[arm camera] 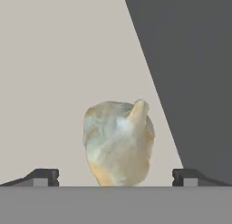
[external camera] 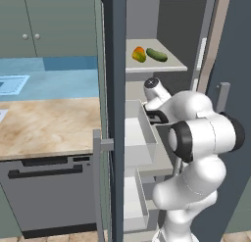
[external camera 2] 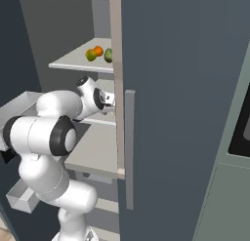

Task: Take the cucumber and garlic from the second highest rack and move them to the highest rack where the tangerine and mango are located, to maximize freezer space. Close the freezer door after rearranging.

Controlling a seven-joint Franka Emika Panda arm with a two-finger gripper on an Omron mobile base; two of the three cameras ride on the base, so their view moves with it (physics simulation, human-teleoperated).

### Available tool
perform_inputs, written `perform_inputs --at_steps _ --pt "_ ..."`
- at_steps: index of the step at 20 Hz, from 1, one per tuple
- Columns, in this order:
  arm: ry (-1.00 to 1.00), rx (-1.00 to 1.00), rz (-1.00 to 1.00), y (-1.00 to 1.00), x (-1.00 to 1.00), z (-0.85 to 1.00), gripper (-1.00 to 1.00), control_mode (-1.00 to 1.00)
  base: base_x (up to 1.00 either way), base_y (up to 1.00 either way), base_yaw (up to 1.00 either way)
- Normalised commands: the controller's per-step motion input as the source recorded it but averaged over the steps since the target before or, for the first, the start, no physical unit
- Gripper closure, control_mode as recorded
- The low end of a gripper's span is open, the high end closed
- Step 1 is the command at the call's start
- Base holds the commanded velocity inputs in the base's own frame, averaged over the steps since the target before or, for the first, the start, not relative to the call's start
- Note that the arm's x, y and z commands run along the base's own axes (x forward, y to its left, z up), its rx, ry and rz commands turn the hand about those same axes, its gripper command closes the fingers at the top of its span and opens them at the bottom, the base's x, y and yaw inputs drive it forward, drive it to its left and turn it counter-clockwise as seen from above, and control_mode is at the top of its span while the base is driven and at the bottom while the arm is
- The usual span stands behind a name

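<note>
The garlic is lying on the second highest rack, a flat pale grey shelf plate, with the freezer's dark inner wall running down to one side of it in the hand view. The gripper is standing fully open with nothing in it; its two dark fingertips are showing either side of the bulb, apart from it, so the garlic is sitting between them but not yet touched.

On the highest rack the cucumber is already lying just beside the mango, and an orange fruit is showing with them in the right base view. The freezer door is standing open beside the arm.

Handling judgement: the garlic is looking small, light and fairly firm, but lumpy and papery-skinned, with a pointed tip leaning to one side. It is likely to roll or twist if caught off-centre. The sound hold is across the widest part of the body, below the tip, with both fingers closing evenly on opposite flanks. Moderate pressure should be enough; a hard squeeze risks popping the rounded bulb out of the hold. The smooth shelf is offering little friction, so a nudge before closure may push it away.
</note>
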Motion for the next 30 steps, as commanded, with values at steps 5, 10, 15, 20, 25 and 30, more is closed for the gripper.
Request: perform_inputs --at_steps 5,10,15,20,25,30 --pt "0.00 0.01 0.00 0.00 0.24 -0.22 -1.00 -1.00 0.00 0.00 0.00" --pt "0.00 0.03 -0.01 -0.02 0.16 -0.18 -1.00 -1.00 0.00 0.00 0.00" --pt "0.00 0.01 -0.01 -0.03 0.13 -0.26 1.00 -1.00 0.00 0.00 0.00" --pt "0.00 0.00 0.00 -0.16 0.04 -0.39 1.00 -1.00 0.00 0.00 0.00" --pt "0.00 0.00 0.00 -0.02 -0.03 -0.16 1.00 -1.00 0.00 0.00 0.00" --pt "-0.25 0.07 0.11 0.00 -0.73 0.26 1.00 -1.00 0.00 0.00 0.00"
